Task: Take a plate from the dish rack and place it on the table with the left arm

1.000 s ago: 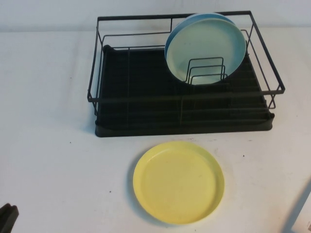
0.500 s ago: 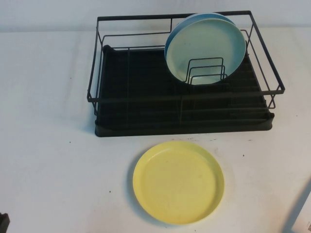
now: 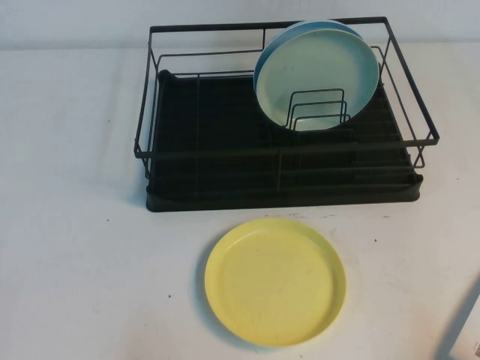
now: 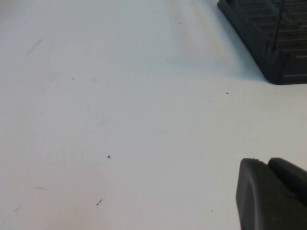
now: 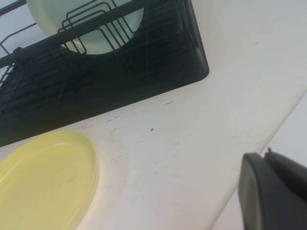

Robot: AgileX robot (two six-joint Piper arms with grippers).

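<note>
From above, the plate [image 3: 275, 281] lies flat on the desk [image 3: 75, 247], at six o'clock from the dish rack [image 3: 281, 161], apart from it; the job looks done.

My left pincer [image 4: 271, 194] hangs over bare desk near the rack's corner, holding nothing.

My right pincer [image 5: 273, 191] sits off the desk edge, parked; both are shut.

One yellow plate [image 3: 275, 281], two blue-green plates [image 3: 319, 75], one dish rack [image 3: 225, 135].
</note>
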